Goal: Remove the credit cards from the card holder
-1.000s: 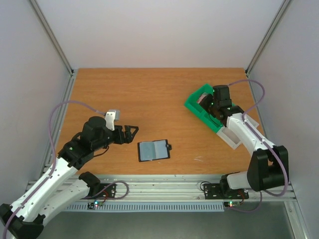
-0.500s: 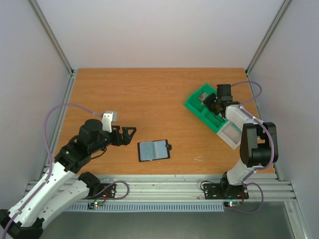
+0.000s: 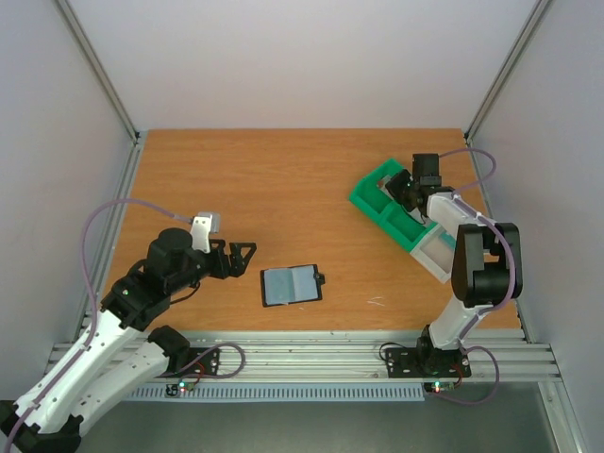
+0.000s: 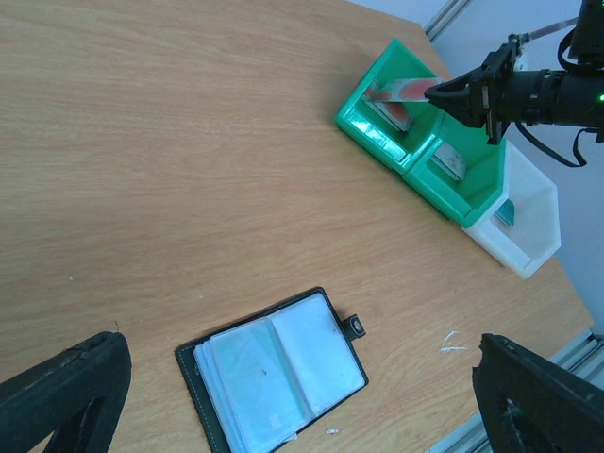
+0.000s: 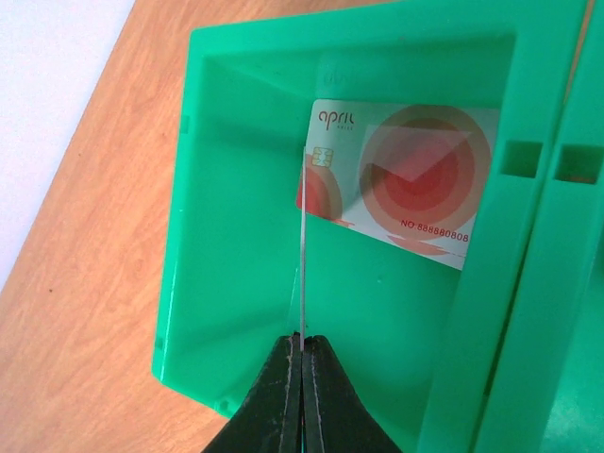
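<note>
My left claw [image 3: 247, 257] hangs spread wide and empty. The card holder [image 3: 291, 285] lies open on the table [image 3: 283, 179] at its 3 o'clock. At the holder's 2 o'clock, my right claw [image 5: 302, 354] is pinched on a thin card [image 5: 303, 264], edge-on over the green tray [image 5: 236, 189], where the pale red-ringed card [image 5: 406, 189] lies. I judge this the drop-off: next, part the fingers and lift clear.
</note>
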You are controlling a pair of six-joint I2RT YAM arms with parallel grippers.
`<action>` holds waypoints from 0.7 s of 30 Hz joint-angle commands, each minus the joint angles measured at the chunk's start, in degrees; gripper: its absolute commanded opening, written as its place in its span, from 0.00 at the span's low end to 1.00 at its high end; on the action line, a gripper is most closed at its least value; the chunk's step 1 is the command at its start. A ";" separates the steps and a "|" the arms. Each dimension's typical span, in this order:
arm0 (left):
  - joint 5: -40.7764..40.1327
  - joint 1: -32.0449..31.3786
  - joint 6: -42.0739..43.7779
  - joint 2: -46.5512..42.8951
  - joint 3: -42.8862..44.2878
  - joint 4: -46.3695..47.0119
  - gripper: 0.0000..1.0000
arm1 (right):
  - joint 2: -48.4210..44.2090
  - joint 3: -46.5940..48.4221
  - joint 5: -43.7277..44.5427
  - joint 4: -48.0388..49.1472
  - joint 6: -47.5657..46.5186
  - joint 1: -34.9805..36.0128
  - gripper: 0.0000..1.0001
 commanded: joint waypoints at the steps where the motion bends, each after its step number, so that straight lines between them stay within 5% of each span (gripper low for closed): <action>1: -0.98 0.01 1.13 -0.98 -0.42 0.70 0.99 | 1.98 2.06 -1.21 1.85 0.06 -0.40 0.01; 21: -1.83 0.01 1.46 0.49 0.26 0.45 0.99 | 6.56 2.65 -3.81 6.52 0.02 -3.81 0.01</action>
